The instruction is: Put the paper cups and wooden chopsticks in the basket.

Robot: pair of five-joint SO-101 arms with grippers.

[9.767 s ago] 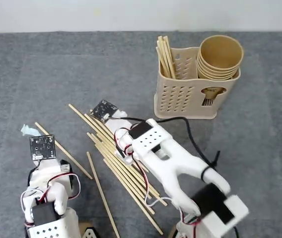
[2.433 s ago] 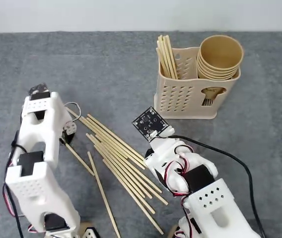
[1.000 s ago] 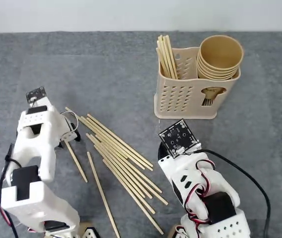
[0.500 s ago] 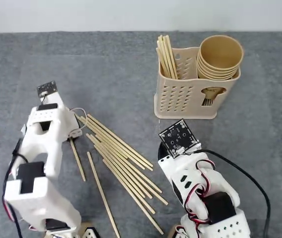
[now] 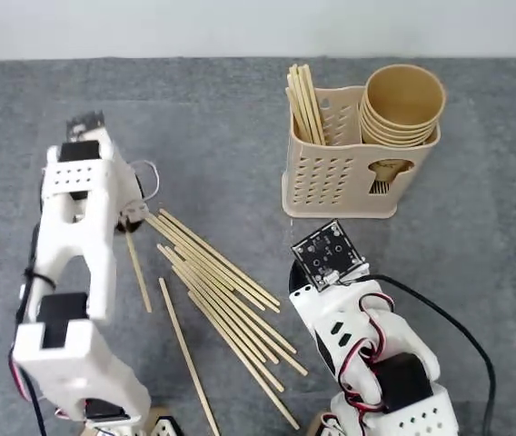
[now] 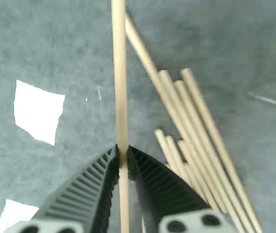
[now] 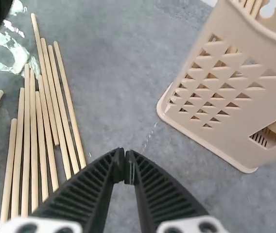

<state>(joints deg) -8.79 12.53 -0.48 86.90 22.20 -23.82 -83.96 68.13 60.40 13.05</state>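
Partly cut off at the view's edge, one chopstick (image 6: 119, 73) is pinched tight in the left gripper (image 6: 121, 155), long axis straight out past the fingertips, loose pile (image 6: 191, 136) just beside, while the right gripper (image 7: 124, 165) is closed on nothing over bare table (image 7: 128, 58) between pile and basket (image 7: 225, 97).

The bench (image 5: 222, 118) is covered in grey cloth, matt and faintly fuzzy like felt. The loose chopsticks (image 5: 226, 304) are bare pale wood, smooth with no gloss, as is the single chopstick (image 6: 120, 73) pinched in the left claw (image 6: 122, 150). That one and the right claw (image 7: 125, 154) are dull black plastic with finely ribbed inner faces. The arm shells (image 5: 76, 227) are matt white plastic. The basket (image 5: 331, 177) is beige moulded plastic, perforated, with a slight sheen. The paper cups (image 5: 403, 100) are tan paper, matt
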